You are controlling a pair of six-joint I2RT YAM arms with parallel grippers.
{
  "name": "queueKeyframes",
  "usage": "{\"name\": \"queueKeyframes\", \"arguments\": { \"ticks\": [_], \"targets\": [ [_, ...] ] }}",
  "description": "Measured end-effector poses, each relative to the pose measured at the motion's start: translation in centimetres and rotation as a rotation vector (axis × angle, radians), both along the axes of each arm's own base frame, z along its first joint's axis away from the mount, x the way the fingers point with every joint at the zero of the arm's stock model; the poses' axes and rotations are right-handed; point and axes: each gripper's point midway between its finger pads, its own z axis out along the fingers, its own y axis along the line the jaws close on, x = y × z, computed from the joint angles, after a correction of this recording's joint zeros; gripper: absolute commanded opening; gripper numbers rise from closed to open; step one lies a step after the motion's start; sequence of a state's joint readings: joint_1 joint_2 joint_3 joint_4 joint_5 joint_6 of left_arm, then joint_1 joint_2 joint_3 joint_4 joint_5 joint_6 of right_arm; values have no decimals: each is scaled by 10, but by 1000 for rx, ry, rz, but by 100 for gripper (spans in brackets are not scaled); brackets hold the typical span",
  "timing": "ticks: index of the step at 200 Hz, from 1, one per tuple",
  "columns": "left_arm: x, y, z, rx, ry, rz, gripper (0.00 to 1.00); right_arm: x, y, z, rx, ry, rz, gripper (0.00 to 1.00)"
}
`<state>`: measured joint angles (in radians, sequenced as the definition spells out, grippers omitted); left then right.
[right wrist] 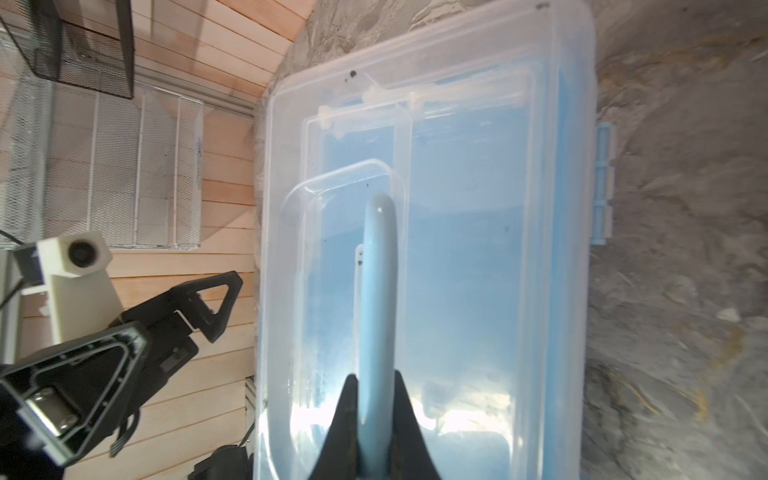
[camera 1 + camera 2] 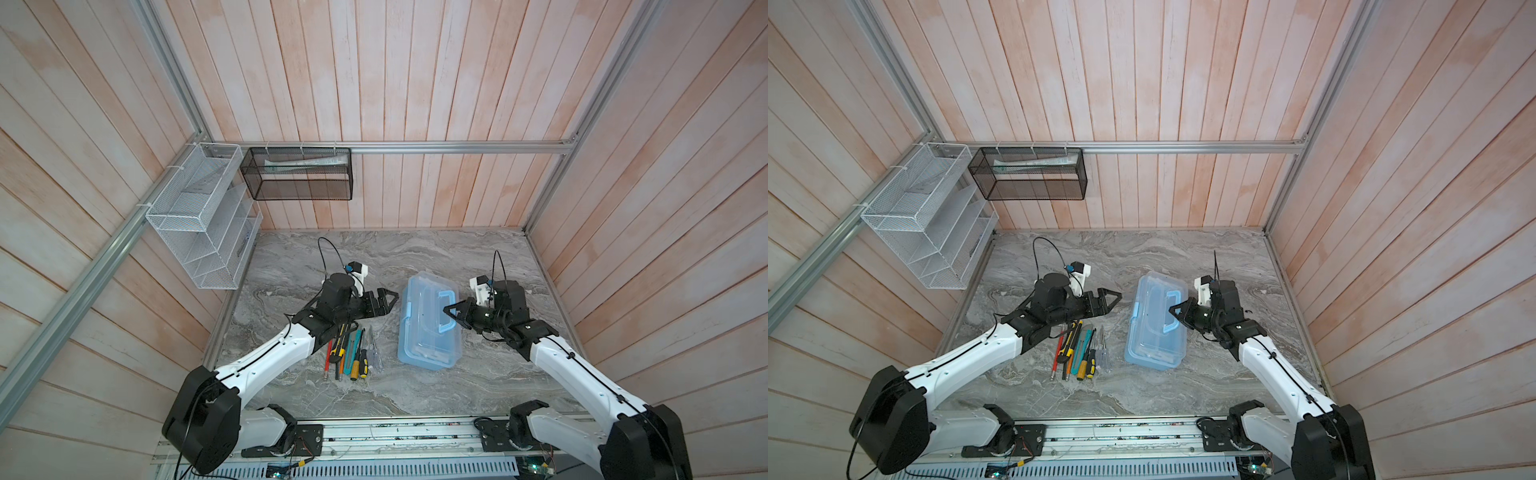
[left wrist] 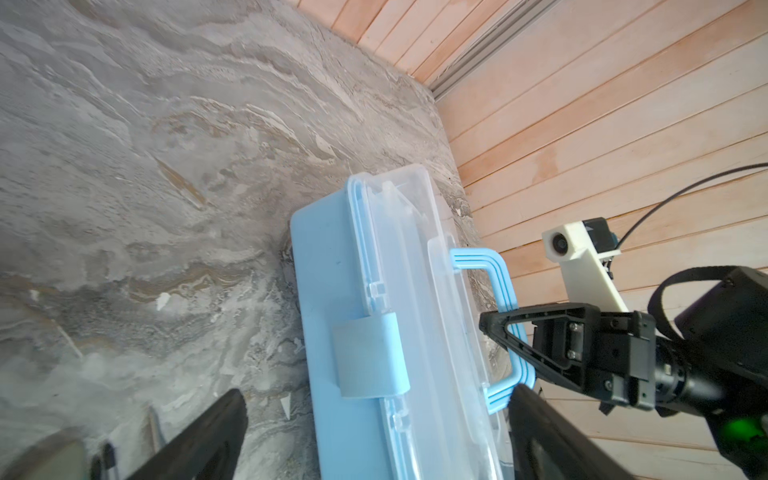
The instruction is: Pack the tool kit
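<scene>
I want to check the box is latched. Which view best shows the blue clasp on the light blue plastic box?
The left wrist view: the blue clasp faces the camera, large, flat against the light blue plastic box. In both top views it is a small tab; the right wrist view catches it edge-on.

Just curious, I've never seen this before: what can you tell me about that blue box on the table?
The box is light blue plastic, rectangular, with a clear lid that looks closed, a blue latch on its side and a blue handle raised on top. It rests on the marble-look table, beside the tools. The right gripper is shut on the handle.
</scene>
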<state>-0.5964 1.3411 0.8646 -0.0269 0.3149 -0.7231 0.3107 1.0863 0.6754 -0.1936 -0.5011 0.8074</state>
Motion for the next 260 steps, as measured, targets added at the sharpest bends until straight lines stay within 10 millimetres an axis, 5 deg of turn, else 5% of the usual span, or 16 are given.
{"name": "queueKeyframes", "arguments": {
  "ticks": [108, 146, 260],
  "targets": [
    [-6, -77, 0, 32, 96, -118, 100, 7, -60, -9, -247, 3, -119, 0],
    [-6, -90, 8, 26, 77, -142, 100, -4, -88, -48, -427, 117, -143, 0],
    [-1, -112, 42, 50, 73, -150, 100, -1, -49, -34, -338, 14, 38, 0]
  ]
}}
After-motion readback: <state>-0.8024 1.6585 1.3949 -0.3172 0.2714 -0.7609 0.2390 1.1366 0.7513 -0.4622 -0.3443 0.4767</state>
